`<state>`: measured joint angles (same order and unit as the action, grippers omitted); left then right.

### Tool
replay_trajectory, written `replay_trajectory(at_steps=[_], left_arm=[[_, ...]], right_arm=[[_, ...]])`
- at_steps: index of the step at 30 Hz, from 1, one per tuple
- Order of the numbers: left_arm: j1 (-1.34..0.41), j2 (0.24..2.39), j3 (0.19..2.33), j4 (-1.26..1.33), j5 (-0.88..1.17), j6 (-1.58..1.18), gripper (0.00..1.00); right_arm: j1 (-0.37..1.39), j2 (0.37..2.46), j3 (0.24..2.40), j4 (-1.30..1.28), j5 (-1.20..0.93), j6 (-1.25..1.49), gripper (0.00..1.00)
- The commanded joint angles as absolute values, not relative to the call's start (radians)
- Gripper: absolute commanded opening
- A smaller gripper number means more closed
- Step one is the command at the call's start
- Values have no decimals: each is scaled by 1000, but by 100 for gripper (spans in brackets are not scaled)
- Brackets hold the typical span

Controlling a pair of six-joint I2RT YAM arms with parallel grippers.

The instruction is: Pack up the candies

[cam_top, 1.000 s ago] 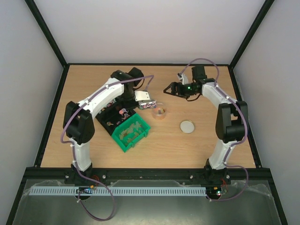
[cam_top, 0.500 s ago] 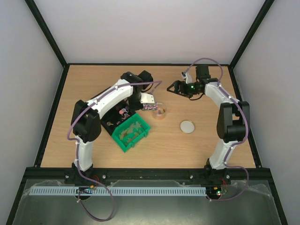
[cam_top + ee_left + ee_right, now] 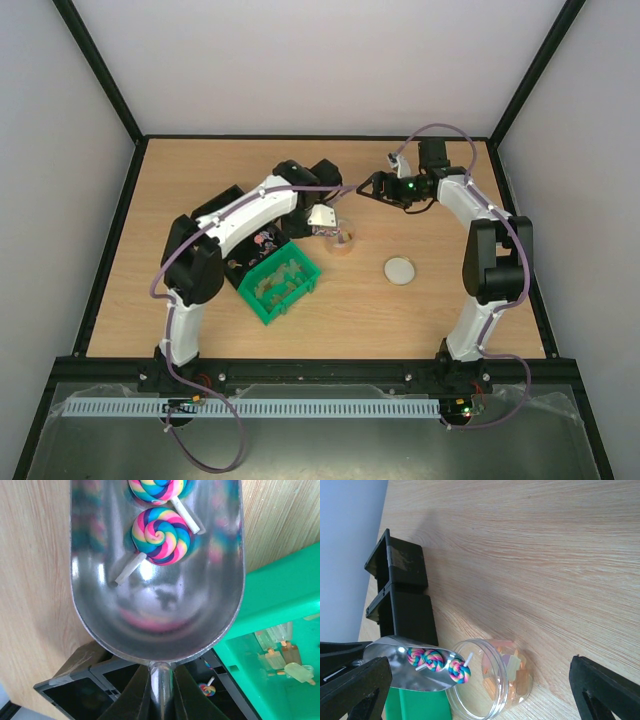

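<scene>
My left gripper [image 3: 161,680] is shut on the handle of a metal scoop [image 3: 160,605] that carries a few rainbow swirl candies [image 3: 161,536]. In the top view the scoop [image 3: 322,216] reaches from my left gripper [image 3: 305,205] to the rim of the small clear cup [image 3: 342,238]. In the right wrist view the scoop [image 3: 410,672] tips over the cup's mouth [image 3: 485,700], one swirl candy [image 3: 459,672] at its lip. Pale yellowish and orange candies [image 3: 512,675] lie in the cup. My right gripper [image 3: 362,188] is open and empty just behind the cup.
A green tray [image 3: 280,283] with pale candies [image 3: 285,660] sits left of the cup, a black tray [image 3: 240,250] with a swirl candy [image 3: 207,689] behind it. A round white lid [image 3: 399,270] lies to the cup's right.
My left arm has swung the scoop to the right, only a little way, already beside the cup's rim before. My right gripper shifted slightly back and then stayed still.
</scene>
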<state>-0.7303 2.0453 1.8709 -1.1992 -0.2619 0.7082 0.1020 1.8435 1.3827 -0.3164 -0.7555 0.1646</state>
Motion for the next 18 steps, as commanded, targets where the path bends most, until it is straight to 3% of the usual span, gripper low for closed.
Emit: replay_trajectory(at_steps=[1, 18], left_arm=[[-750, 2054, 1905, -1225, -337, 701, 2], [-829, 2051, 1900, -1199, -547, 719, 2]], right_arm=[[95, 1819, 1378, -329, -777, 170, 99], [92, 1820, 1381, -334, -783, 167, 99]])
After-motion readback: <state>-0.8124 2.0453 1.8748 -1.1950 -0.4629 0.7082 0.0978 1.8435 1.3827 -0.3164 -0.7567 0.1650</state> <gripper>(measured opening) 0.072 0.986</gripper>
